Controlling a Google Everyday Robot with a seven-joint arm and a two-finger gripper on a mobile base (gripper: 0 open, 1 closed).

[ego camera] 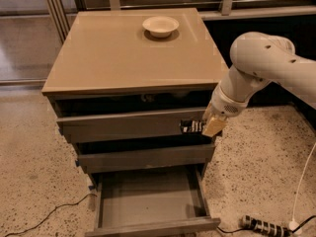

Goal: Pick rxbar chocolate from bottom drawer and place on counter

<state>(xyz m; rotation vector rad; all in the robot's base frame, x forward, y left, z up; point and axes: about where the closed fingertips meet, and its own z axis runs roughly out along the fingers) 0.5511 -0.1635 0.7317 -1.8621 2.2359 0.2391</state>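
Projecting leftward from the gripper (203,127), the rxbar chocolate (190,127) is a small black bar with white lettering, held roughly level in the air. The gripper's tan fingers (214,126) are pinched on the bar's right end. The bar sits in front of the right end of the uppermost drawer front (123,126), below the front edge of the counter (123,58) and well above the bottom drawer (148,204). The bottom drawer is pulled out fully, and its grey tray shows no contents. The middle drawer (143,158) is slightly ajar. The white arm (261,63) reaches in from the right edge of the view, past the front right corner of the counter. A white bowl (160,26) stands on the counter near its back edge, right of centre. A power strip (264,226) lies on the speckled floor (256,157) to the right of the bottom drawer, and a dark cable (44,217) runs along the floor to its left.
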